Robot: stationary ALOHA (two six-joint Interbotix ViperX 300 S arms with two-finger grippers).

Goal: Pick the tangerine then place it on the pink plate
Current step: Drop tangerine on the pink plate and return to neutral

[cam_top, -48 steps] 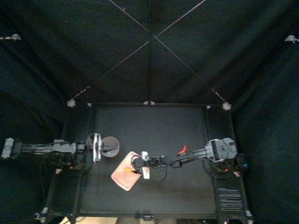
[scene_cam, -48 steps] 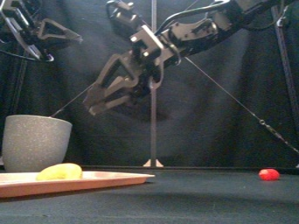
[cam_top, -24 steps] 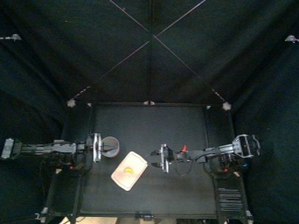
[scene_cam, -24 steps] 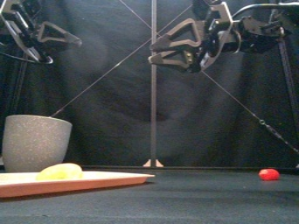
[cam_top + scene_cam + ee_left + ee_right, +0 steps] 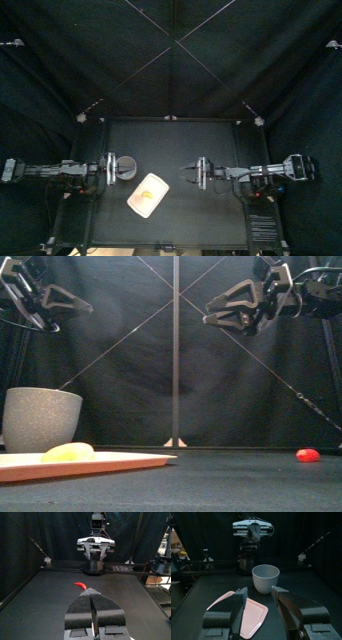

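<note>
Right tool [image 5: 211,312] withdrawn, tangerine [image 5: 67,452] on plate [image 5: 130,460], well apart

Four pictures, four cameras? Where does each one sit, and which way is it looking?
Left wrist: on the left arm, looking across the table at the right arm; its shut left gripper shows.
Right wrist: on the right arm, facing grey cup and pink plate; its open right gripper shows.
Top: high overhead, looking down; both arms reach in.
Front: table's front edge, looking level at the tangerine; both grippers overhead.
Shared: cup and plate appear in right wrist, top, front.
</note>
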